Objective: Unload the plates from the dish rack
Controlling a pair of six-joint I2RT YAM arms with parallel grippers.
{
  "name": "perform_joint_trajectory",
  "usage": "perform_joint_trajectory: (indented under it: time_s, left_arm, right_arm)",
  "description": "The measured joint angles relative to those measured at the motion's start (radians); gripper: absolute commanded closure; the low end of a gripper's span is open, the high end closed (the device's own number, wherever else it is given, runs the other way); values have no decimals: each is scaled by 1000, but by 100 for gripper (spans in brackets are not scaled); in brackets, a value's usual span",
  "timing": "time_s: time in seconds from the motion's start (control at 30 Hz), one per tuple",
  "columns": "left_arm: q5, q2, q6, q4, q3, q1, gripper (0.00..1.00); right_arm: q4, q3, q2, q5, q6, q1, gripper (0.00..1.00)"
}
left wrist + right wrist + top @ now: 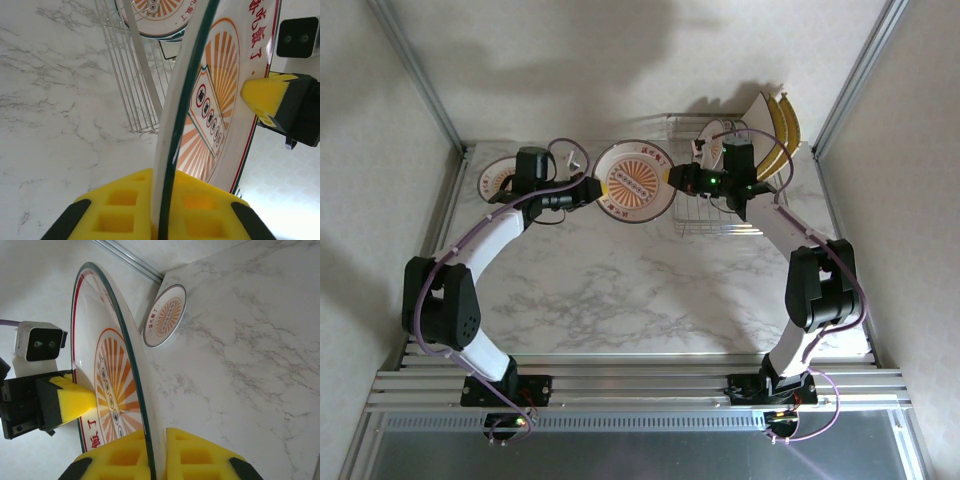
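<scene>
Jaws of the left gripper [162, 207] are shut tight on one edge of a round plate [635, 180]. The right gripper [156, 455] pinches the other edge. That plate is held up over the table [620, 290], just beside the dish rack [705, 222]. Another round plate [498, 180] lies at the far left. More plates [778, 125] stand in the rack.

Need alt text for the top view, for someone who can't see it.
The left pincer and right pincer grip opposite rims of one round plate above the table. A second plate lies far left; the rack at right holds more.
</scene>
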Motion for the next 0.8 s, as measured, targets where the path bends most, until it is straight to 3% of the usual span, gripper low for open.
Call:
perform_joint_trajectory:
  time_s: [0.07, 0.17, 0.27, 0.33, 0.57, 0.8]
  left_arm:
    - [-3, 0, -4, 2, 0, 0, 100]
    - [-11, 0, 2, 14, 0, -1, 100]
    - [-20, 11, 5, 15, 0, -2, 100]
    - [-26, 22, 5, 15, 0, -2, 100]
    - [-39, 32, 1, 29, 0, -2, 100]
    - [-46, -14, -26, 70, -71, 21, 100]
  right_arm:
    - [-44, 24, 0, 25, -29, 5, 83]
    - [-123, 60, 0, 73, -69, 12, 59]
    - [-197, 102, 0, 129, -103, 13, 21]
    - [-237, 128, 0, 164, -119, 13, 2]
    - [-381, 164, -30, 278, -174, 13, 1]
    - [-631, 262, -83, 484, -278, -24, 1]
